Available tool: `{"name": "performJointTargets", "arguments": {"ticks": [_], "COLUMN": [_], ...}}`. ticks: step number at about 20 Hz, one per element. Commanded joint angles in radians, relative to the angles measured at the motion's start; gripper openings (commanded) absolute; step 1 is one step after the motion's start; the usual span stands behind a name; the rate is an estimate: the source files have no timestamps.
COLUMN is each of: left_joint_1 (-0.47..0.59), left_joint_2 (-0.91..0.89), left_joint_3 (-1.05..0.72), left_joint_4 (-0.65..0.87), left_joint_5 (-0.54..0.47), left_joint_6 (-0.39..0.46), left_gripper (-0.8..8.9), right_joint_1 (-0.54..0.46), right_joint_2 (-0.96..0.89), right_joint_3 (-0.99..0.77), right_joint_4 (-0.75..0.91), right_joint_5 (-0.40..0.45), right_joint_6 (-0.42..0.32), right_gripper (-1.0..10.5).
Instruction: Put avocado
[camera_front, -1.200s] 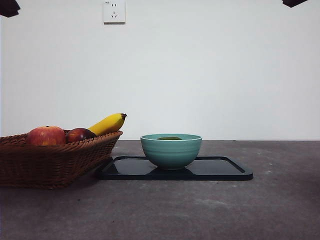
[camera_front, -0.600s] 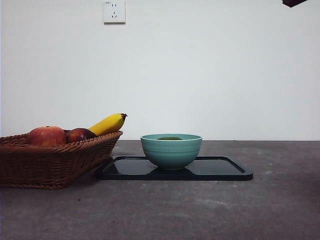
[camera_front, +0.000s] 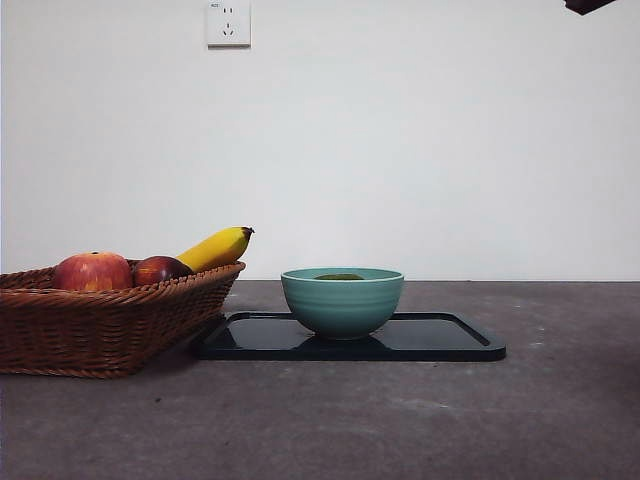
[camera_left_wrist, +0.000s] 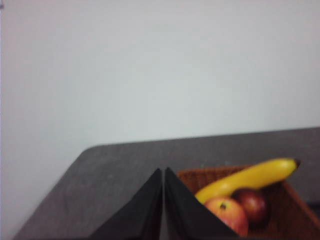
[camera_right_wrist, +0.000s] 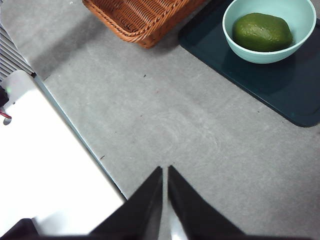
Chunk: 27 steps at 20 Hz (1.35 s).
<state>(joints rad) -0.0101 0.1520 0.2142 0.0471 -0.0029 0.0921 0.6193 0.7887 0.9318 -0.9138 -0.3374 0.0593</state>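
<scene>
The dark green avocado lies inside the teal bowl, which stands on the dark tray. In the front view only the avocado's top shows above the bowl's rim. My right gripper is shut and empty, high above the bare table, well away from the bowl; its tip shows at the front view's top right corner. My left gripper is shut and empty, raised high beside the wicker basket.
The wicker basket stands left of the tray and holds two red apples and a yellow banana. A white block lies by the table's edge in the right wrist view. A wall socket is on the white wall.
The black tip at the top left corner of the front view has gone out of view. The bowl, tray and basket have not moved.
</scene>
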Motion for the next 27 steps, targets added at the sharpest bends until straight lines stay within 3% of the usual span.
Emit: {"name": "performJointTargets", "arguments": {"ticks": [1, 9, 17, 27], "left_joint_1": [0.011, 0.016, 0.016, 0.016], "left_joint_2": [-0.037, -0.149, -0.149, -0.149], "left_joint_3": [-0.066, -0.185, -0.203, -0.203], "left_joint_4": [0.010, -0.122, -0.241, -0.238], "left_joint_5": [-0.005, -0.005, -0.005, -0.005], "left_joint_6": [-0.008, -0.026, -0.031, -0.033], "left_gripper": [0.06, 0.06, 0.06, 0.06], "right_joint_1": [0.008, 0.008, 0.008, 0.008], "right_joint_2": [0.006, 0.006, 0.006, 0.006], "right_joint_3": [0.006, 0.006, 0.006, 0.006], "right_joint_4": [0.009, 0.009, 0.009, 0.009], "right_joint_5": [-0.003, -0.003, -0.003, -0.003], "right_joint_6": [0.005, 0.005, 0.005, 0.005], "right_gripper": [0.1, 0.1, 0.1, 0.1]}}
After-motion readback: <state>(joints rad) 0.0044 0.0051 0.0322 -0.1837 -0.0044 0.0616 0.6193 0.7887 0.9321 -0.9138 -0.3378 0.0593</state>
